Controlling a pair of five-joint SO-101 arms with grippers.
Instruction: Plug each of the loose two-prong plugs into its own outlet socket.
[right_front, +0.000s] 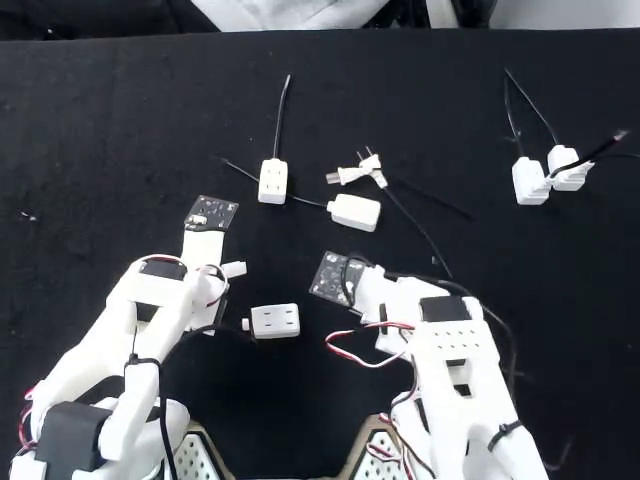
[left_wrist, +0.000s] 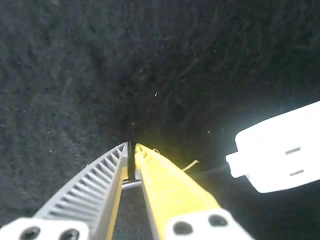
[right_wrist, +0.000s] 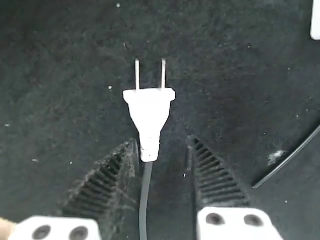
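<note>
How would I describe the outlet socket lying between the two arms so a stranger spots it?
Look at the near edge of the black table, where the two white arms sit. In the gap between them lies a white outlet socket, its black cord pinched in the left tool. The other sockets all lie farther up the table, past the arms.

Your white two-prong plug (right_wrist: 149, 107) lies flat between the right claw's (right_wrist: 162, 141) spread fingers, prongs pointing away from it. A white outlet socket (right_front: 275, 320) lies slots-up, its black cord (left_wrist: 131, 165) pinched in the left claw (left_wrist: 131, 146). Another loose plug (right_front: 358, 172) lies farther back, near two more sockets (right_front: 273, 181) (right_front: 355, 212).
</note>
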